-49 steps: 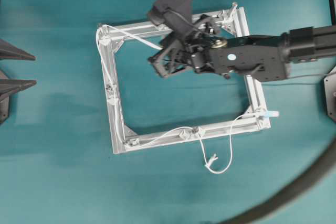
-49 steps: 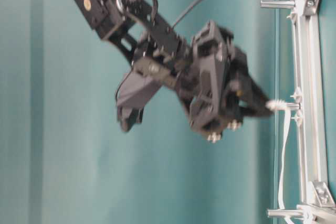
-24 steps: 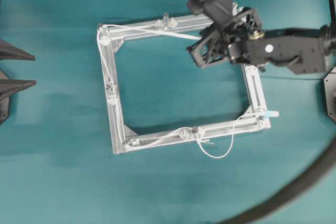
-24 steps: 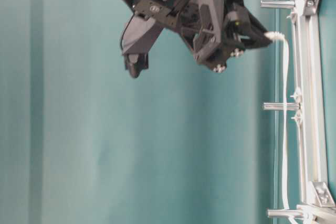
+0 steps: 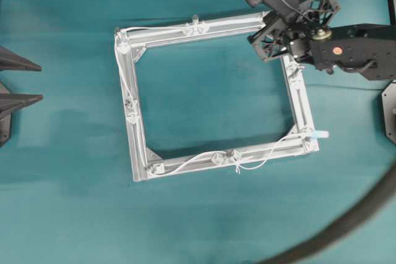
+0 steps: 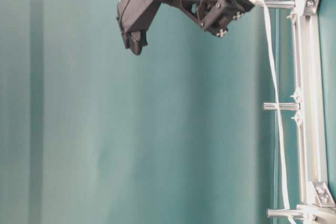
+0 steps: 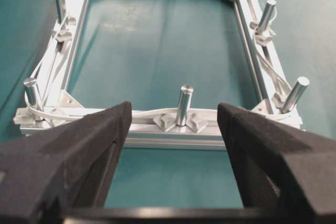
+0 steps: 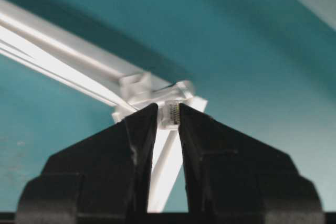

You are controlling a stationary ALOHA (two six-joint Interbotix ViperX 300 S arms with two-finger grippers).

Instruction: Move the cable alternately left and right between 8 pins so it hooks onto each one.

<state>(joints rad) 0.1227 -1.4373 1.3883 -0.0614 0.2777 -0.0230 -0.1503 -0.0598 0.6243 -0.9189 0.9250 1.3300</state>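
The white cable [image 5: 223, 27] starts at its light blue tip [image 5: 320, 134] and runs along the near, left and far rails of the aluminium frame [image 5: 299, 106]. It passes pins such as the one at the far rail's middle [image 5: 195, 21]. My right gripper [image 5: 267, 24] hangs at the frame's far right corner, shut on the cable's clear plug end [image 8: 170, 115]. In the table-level view the cable [image 6: 270, 56] stretches from that gripper [image 6: 249, 2] beside a corner pin [image 6: 278, 4]. My left gripper [image 7: 173, 111] is open and holds nothing, facing the left rail's pin [image 7: 184, 103].
A thick dark grey hose [image 5: 356, 217] curves across the near right corner of the teal table. The left gripper's dark fingers [image 5: 21, 98] show at the overhead view's left edge, apart from the frame. The right arm [image 5: 352, 51] reaches in from the right.
My right gripper has carried the plug end from inside the frame rightward to the far right corner. The cable now lies along the far rail, and the slack loop below the near rail has shrunk.
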